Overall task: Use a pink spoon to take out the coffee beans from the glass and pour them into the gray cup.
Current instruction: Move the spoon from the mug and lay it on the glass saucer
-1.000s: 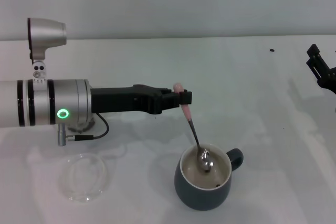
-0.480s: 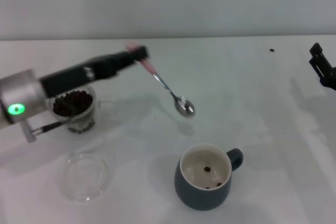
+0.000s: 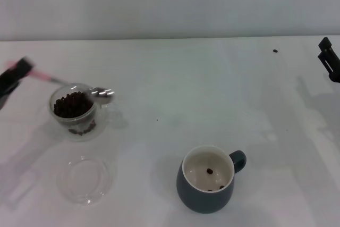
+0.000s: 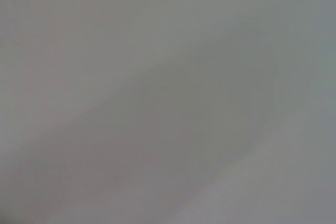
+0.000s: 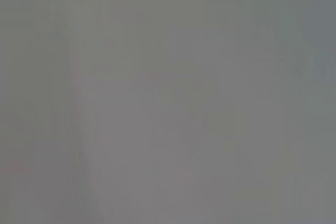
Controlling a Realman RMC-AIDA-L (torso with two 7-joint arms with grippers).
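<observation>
A: Nearest the robot, what stands on the white table?

B: The gray cup, handle to the right, with a couple of coffee beans on its cream bottom. To its left lies a flat clear dish.

A: And farther back?

B: The glass sits at the left, well apart from the cup and heaped with dark beans. The pink spoon lies nearly level over it, its metal bowl just past the glass's right rim and its pink handle running left.

A: Who has the spoon?

B: The left gripper, at the left edge, is closed on the end of the handle, though it is blurred.

A: The other arm?

B: The right gripper sits at the far right edge, only partly in view; I cannot tell how its claw stands. One stray bean lies on the table near it. Both wrist views show only plain gray.
</observation>
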